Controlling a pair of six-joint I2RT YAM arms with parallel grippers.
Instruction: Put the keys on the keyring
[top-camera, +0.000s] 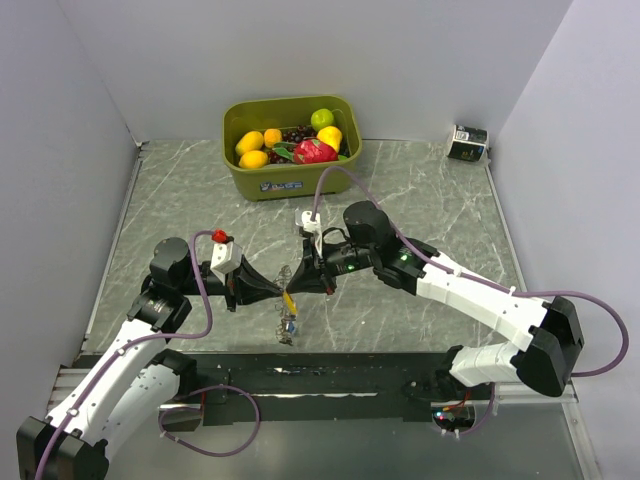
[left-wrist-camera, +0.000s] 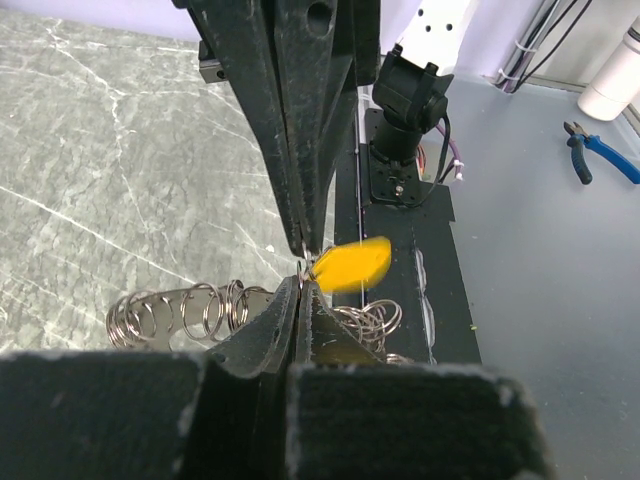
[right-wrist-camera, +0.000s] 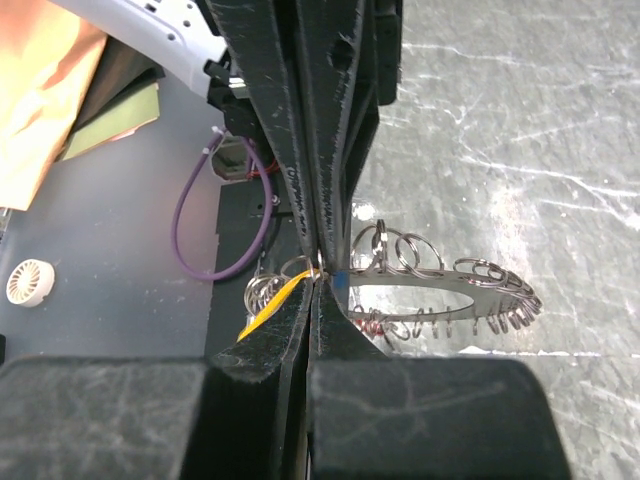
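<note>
Left gripper (top-camera: 272, 291): reaching in from the left with its jaws pressed fully together, pinching the small wire keyring (right-wrist-camera: 316, 263) at its tips.
Right gripper (top-camera: 303, 284): coming from the opposite side with its jaws likewise squeezed together, gripping the same keyring; the two sets of tips are almost touching.
Yellow key (left-wrist-camera: 350, 265): hanging at the keyring just beside both sets of tips, above the table (top-camera: 420, 210). Whether it is threaded on cannot be told.
Bunch of spare rings (right-wrist-camera: 440, 290): sitting just below the grippers, many wire loops strung round an oval metal plate.
Green bin (top-camera: 262, 185): standing at the far edge, holding fruit.
Blue-handled pliers (left-wrist-camera: 600, 155): lying off the table, well apart from the work.
</note>
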